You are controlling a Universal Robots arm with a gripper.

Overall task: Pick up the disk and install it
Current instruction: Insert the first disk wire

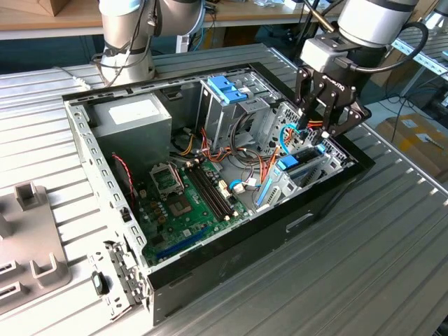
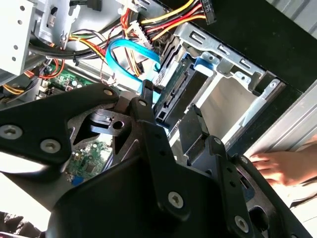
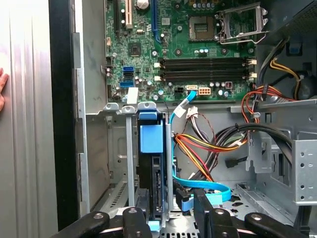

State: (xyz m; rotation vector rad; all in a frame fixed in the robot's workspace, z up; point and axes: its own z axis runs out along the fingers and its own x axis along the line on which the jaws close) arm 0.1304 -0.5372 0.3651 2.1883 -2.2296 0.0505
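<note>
Disk (image 3: 153, 173) is seen stood on edge in the drive bay (image 3: 130, 158) of the open PC case (image 1: 231, 259), at the exterior view's right, mid-height. Its dark narrow edge is shown, capped by a blue plastic tab (image 3: 151, 139). Gripper (image 1: 318, 136) is positioned directly over it, jaws spread, nothing gripped, w/ one finger (image 3: 132, 223) at each side of the disk. A hand (image 2: 277, 166) is laid on the table (image 1: 392, 245) beside the case.

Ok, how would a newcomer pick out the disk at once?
Find the open computer case, then the metal bay under the gripper. The disk stands on edge in that bay, a dark slab with a blue plastic rail, unlike the bare metal dividers beside it.
</note>
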